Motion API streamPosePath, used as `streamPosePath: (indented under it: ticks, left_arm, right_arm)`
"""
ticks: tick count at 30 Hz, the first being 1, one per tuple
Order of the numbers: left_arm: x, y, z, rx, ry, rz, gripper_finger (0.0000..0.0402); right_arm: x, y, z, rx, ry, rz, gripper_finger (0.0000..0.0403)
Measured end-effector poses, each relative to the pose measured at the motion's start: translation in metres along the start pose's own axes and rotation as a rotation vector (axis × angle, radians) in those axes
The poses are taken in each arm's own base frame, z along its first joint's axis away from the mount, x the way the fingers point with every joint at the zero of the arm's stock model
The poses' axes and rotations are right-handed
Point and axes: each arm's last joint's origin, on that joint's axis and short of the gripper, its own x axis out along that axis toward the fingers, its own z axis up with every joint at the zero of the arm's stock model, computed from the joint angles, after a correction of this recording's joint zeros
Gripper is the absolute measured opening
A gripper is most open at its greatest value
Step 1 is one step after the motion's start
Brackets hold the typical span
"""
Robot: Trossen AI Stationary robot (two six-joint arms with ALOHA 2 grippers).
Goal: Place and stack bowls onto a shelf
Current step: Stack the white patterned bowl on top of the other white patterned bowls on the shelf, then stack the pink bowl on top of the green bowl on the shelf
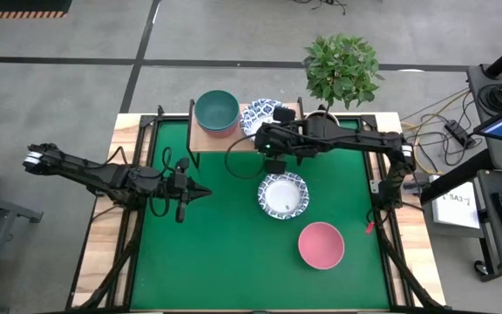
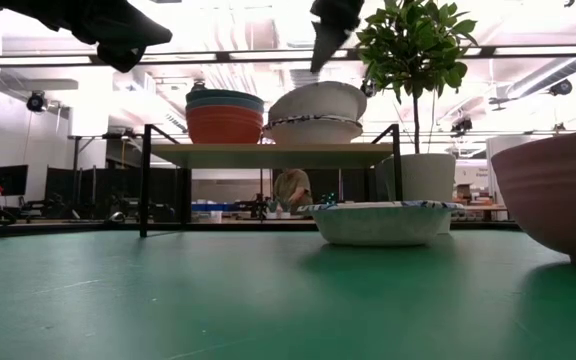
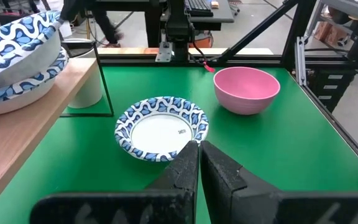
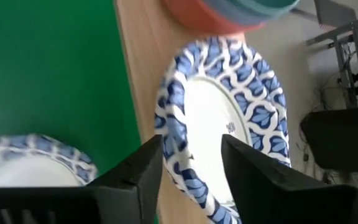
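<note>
Step in hand: the right gripper (image 1: 273,131) hangs over the right half of the shelf (image 1: 200,139), just above the patterned-rim bowls (image 1: 260,113) stacked there; judging by this, a second patterned bowl is being set into the first.
Stack on shelf: in the low view the upper patterned bowl (image 2: 318,100) sits tilted in the lower one (image 2: 313,131), not seated flat.
Right gripper state: its fingers (image 4: 135,171) stand apart, one on each side of the upper bowl's rim (image 4: 179,146); I cannot tell whether they touch it, and nothing is clamped.
Left stack: a dark teal bowl (image 1: 216,109) tops the pile on the shelf's left half, with a blue and a red bowl (image 2: 225,124) under it in the low view.
Bowls off the shelf: a third patterned-rim bowl (image 1: 283,195) stands on the green table (image 1: 199,262) in front of the shelf; a pink bowl (image 1: 322,245) lies farther from the shelf, beyond that bowl.
Left gripper: waiting over the table, just in front of the shelf's left end, tips together and holding nothing.
Next move: probably lift clear of the shelf, then reach for the patterned bowl on the table; the tilted bowl may need settling first.
Risk: the leaning bowl could slide off when another is added.
</note>
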Motion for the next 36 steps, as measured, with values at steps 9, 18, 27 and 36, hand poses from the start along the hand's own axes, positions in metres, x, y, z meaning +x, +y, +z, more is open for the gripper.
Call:
streamPosePath:
  ticks: [9, 18, 27, 36]
  left_arm:
    - [0.0, 0.0, 0.0, -0.006, 0.0, 0.0, 0.0]
    - [0.0, 0.0, 0.0, -0.02, -0.001, -0.001, 0.0]
    - [0.0, 0.0, 0.0, -0.022, -0.001, -0.001, 0.0]
    - [0.0, 0.0, 0.0, -0.012, -0.001, -0.001, 0.0]
  right_arm:
    - [-0.025, 0.011, 0.01, 0.048, -0.096, 0.023, 0.0142]
    - [0.02, 0.016, -0.005, 0.04, 0.015, -0.044, 0.0037]
    - [0.025, 0.025, -0.009, 0.027, 0.033, -0.031, 0.0009]
    - [-0.021, 0.052, -0.001, 0.319, 0.008, 0.449, 0.0009]
